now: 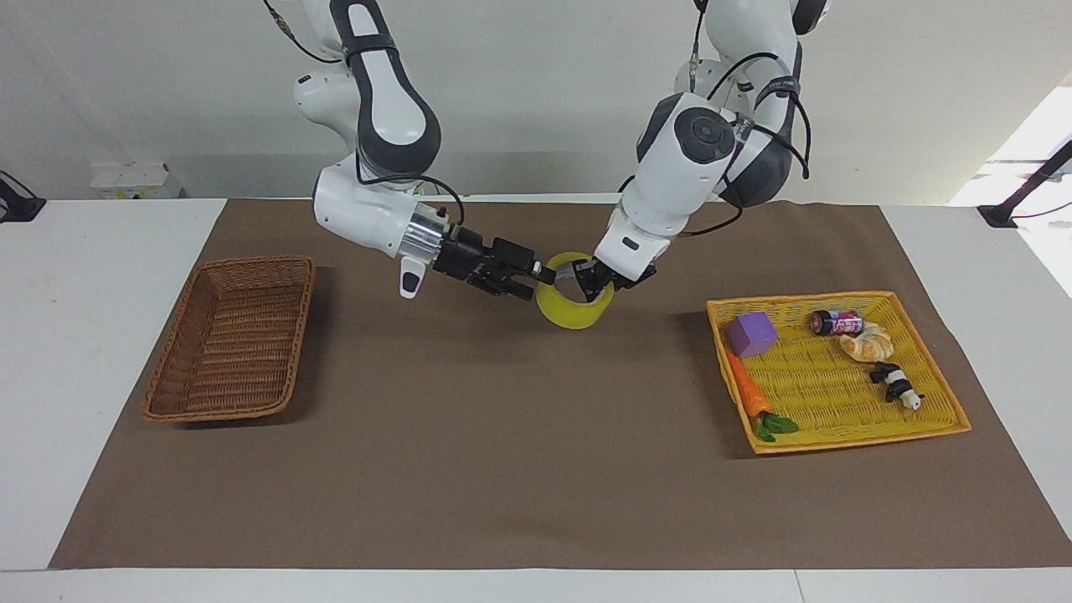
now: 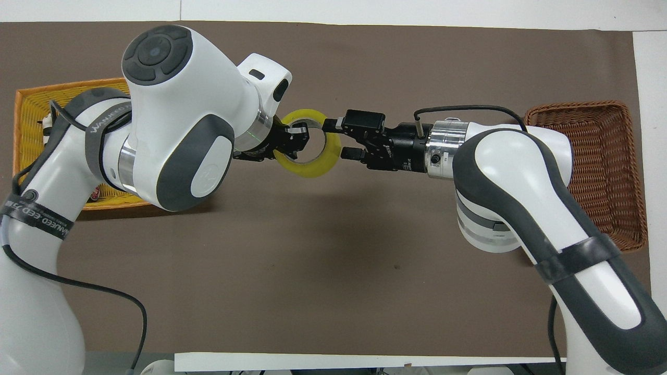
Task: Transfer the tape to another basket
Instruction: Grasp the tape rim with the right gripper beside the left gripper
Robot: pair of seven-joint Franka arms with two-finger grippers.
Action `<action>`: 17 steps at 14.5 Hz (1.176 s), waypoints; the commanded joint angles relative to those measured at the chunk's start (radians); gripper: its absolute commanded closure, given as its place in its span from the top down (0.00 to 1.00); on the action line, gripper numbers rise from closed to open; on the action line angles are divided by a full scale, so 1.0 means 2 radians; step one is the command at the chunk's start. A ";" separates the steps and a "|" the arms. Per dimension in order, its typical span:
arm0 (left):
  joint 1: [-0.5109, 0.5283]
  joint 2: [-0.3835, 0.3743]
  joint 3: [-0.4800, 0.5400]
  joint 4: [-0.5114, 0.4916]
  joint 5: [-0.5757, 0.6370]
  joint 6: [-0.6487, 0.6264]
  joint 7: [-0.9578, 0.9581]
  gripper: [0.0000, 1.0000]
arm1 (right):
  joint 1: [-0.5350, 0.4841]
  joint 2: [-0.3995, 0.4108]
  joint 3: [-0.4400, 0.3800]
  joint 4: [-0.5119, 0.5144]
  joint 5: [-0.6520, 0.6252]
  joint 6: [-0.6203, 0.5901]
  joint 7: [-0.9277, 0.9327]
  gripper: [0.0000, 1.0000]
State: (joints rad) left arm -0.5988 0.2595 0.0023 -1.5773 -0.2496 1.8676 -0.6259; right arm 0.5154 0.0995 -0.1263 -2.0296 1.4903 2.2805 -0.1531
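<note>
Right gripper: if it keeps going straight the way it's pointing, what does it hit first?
The tape. The right gripper, open, points at the roll's side, which the left gripper holds up over the mat by its wall. Its fingertips already look level with the roll's wall; contact is unclear.

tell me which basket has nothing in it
The brown wicker basket, at the right arm's end of the table. The yellow basket holds a purple block, carrot and other small things.

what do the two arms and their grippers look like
Both arms have glossy white shells with dark grey joint covers and round grey end caps. Each wrist ends in a silver metal ring, then a black two-finger gripper: left gripper, right gripper. Thin black cables run along both arms, and black straps wrap the links.
</note>
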 commanded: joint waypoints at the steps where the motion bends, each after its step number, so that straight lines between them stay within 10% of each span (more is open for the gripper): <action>1: -0.002 -0.015 0.002 -0.014 -0.005 0.000 0.001 0.02 | 0.007 -0.011 0.000 -0.017 0.012 0.010 -0.002 0.99; 4: -0.003 -0.015 0.002 -0.013 -0.005 0.000 0.001 0.02 | 0.008 -0.011 0.000 -0.018 0.011 0.009 -0.002 0.98; 6: -0.003 -0.015 0.002 -0.012 -0.005 -0.002 0.000 0.02 | 0.007 -0.011 0.000 -0.017 0.011 0.010 -0.005 0.73; 9: -0.004 -0.015 0.002 -0.013 -0.005 0.000 0.000 0.02 | 0.002 -0.012 0.000 -0.017 0.012 0.003 0.007 0.09; 13: -0.004 -0.015 0.002 -0.013 -0.005 0.002 0.000 0.06 | 0.002 -0.012 0.000 -0.015 0.011 0.003 0.014 0.00; 15: -0.004 -0.015 0.002 -0.009 -0.006 -0.005 -0.002 0.30 | 0.002 -0.012 0.000 -0.014 0.011 0.002 0.014 0.00; 17: 0.000 -0.016 0.003 -0.004 -0.005 -0.019 -0.004 0.91 | 0.002 -0.012 0.000 -0.014 0.011 -0.001 0.014 0.00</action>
State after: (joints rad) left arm -0.5989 0.2556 0.0015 -1.5762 -0.2500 1.8626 -0.6265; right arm 0.5241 0.0974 -0.1277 -2.0447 1.4922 2.2820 -0.1383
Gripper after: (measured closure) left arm 0.599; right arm 0.423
